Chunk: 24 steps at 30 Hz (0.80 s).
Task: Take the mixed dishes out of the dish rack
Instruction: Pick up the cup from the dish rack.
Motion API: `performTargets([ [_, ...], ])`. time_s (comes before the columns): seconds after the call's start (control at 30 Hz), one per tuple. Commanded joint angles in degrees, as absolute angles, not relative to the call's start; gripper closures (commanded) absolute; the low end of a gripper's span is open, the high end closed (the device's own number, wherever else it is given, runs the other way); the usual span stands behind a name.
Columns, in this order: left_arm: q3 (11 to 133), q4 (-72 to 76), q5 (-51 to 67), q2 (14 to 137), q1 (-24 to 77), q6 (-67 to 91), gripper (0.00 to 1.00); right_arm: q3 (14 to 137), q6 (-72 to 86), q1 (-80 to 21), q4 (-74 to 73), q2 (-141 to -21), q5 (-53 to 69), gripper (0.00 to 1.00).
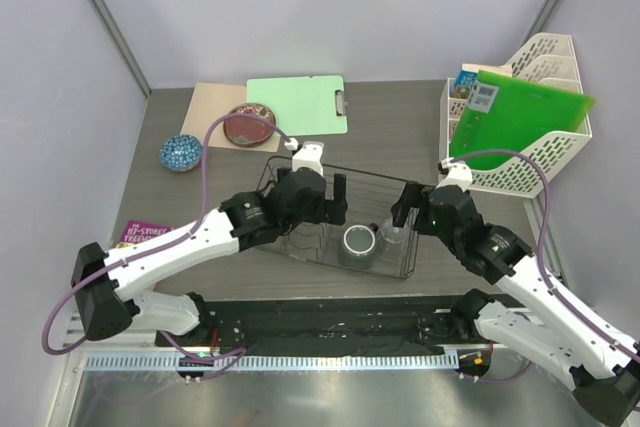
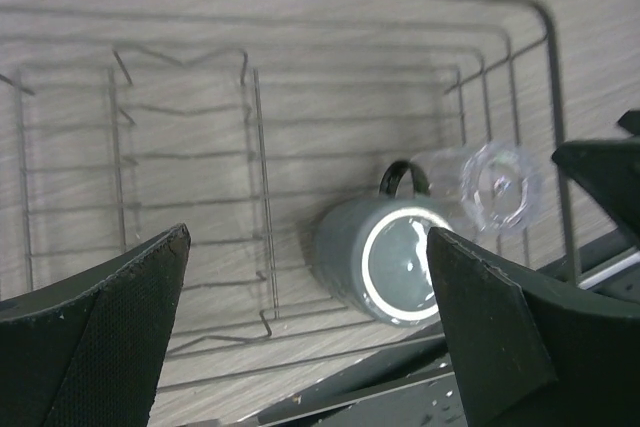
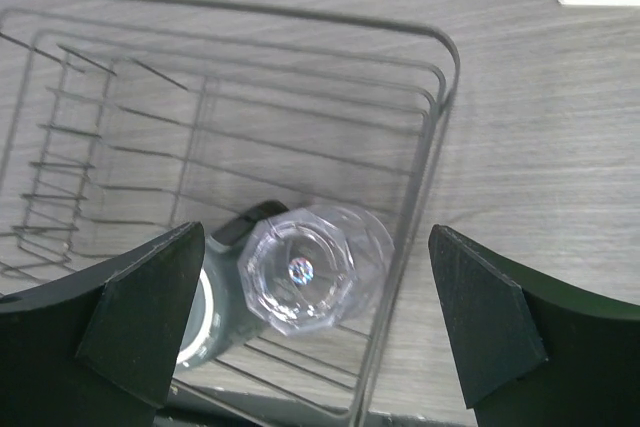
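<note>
The dark wire dish rack [image 1: 370, 171] stands mid-table. A grey mug [image 1: 358, 244] and a clear glass cup [image 1: 393, 239] stand in its near right corner. My left gripper [image 1: 338, 199] hovers open over the rack's middle; its wrist view [image 2: 308, 237] shows the mug [image 2: 395, 257] and cup [image 2: 492, 185] below. My right gripper [image 1: 403, 205] hovers open above the cup [image 3: 315, 267], with the mug [image 3: 205, 307] beside it. The red floral plate [image 1: 249, 125] and the blue patterned bowl [image 1: 180, 152] sit on the table at the far left. The large glass bowl is out of view.
A green clipboard [image 1: 298, 104] and a brown mat [image 1: 212, 107] lie behind the rack. A white mesh file holder [image 1: 530, 162] with a green folder [image 1: 520, 117] stands at the far right. A purple booklet [image 1: 140, 234] lies at the left edge.
</note>
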State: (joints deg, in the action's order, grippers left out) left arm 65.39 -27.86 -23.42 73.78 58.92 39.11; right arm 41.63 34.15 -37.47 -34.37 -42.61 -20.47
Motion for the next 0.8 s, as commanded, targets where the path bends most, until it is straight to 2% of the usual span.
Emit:
performTargets([
  [0.0, 63.9, -26.5, -25.1, 75.3, 60.8, 40.6, 0.0, 43.4, 33.8, -39.7, -38.6, -43.1, -20.0, 0.0],
  [0.3, 62.1, -26.4, -26.3, 74.9, 61.9, 42.0, 0.0, 43.6, 35.9, -48.8, -38.4, -48.7, -25.7, 0.0],
  [0.77, 60.9, -27.5, -26.6, 74.1, 61.9, 43.3, 0.0, 42.5, 36.8, -48.9, -32.3, -57.6, -27.7, 0.0],
])
